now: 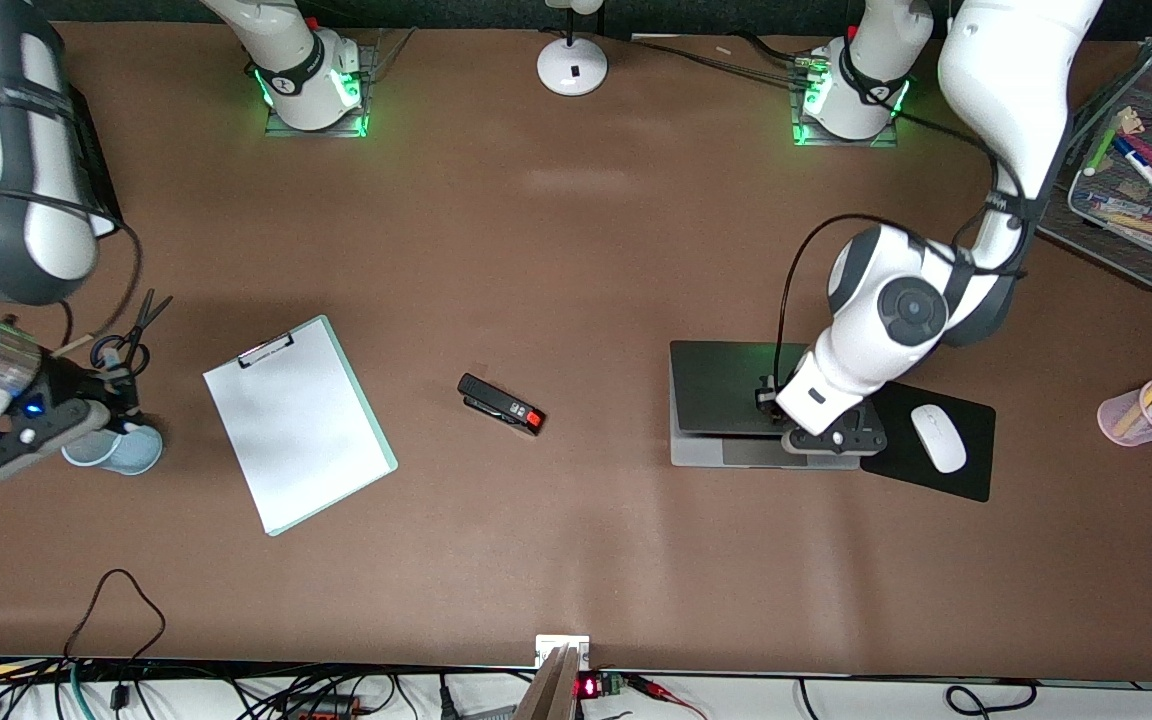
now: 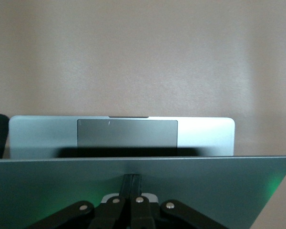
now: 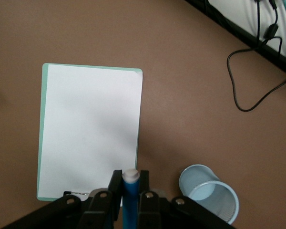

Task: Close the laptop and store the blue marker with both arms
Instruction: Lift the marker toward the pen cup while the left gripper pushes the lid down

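Right gripper (image 3: 128, 191), fingers clamped on the blue marker (image 3: 130, 202), white tip up, hangs near the table edge at the right arm's end, just beside a pale blue mesh cup (image 1: 116, 448) that stands upright. Scissors (image 1: 131, 335) lie close by; a mint-edged clipboard (image 1: 296, 422) with a white sheet lies flat toward mid-table.

Left gripper (image 2: 132, 183), fingers pressed together, bears on the laptop (image 1: 736, 415) lid, which is tilted low over the base; grey trackpad (image 2: 127, 133) shows under it. Smooth silver-grey shell.

Black mouse pad (image 1: 941, 480) with white mouse (image 1: 938, 438) touches the laptop's side. Black stapler (image 1: 501, 404) lies mid-table. Pink pen cup (image 1: 1141, 415) and wire tray (image 1: 1121, 240) of pens sit by the left arm's end. Matte brown tabletop.
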You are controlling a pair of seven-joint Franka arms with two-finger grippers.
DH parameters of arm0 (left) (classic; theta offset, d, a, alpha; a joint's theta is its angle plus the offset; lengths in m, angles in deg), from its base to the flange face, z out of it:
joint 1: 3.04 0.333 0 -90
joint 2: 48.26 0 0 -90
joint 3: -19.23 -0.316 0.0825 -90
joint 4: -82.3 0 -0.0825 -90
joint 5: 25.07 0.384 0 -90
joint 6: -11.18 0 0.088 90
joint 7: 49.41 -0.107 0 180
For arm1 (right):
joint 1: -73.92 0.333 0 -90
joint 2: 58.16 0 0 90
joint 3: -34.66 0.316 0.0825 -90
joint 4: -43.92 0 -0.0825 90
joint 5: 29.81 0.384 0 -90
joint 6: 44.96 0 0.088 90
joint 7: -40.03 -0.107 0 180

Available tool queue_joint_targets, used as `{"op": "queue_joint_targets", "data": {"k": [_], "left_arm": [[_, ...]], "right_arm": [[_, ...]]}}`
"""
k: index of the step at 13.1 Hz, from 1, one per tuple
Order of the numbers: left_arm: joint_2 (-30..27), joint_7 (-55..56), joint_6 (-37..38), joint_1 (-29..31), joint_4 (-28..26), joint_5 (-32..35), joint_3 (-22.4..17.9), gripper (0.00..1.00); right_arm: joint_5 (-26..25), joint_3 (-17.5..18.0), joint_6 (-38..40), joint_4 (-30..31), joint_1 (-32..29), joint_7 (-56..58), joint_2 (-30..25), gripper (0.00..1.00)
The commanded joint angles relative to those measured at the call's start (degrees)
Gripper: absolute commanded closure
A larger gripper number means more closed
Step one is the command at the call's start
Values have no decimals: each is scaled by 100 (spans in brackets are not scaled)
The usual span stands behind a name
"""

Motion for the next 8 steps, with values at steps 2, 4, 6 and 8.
{"op": "queue_joint_targets", "data": {"k": [2,4,6,8], "left_arm": [[779,9,25,-83,819,394,-22,100],[1122,17,-63,-110,1066,385,-31,100],[1386,9,-457,-92,1111,394,-48,100],[1615,9,-861,-92,1102,403,-75,100]], "right_arm": [[677,43,112,-39,-413,1438,-185,100],[1020,43,191,-30,-658,2342,-221,100],[1704,52,314,-4,-983,3467,-204,100],[2049,52,315,22,-1204,4365,-90,100]]}}
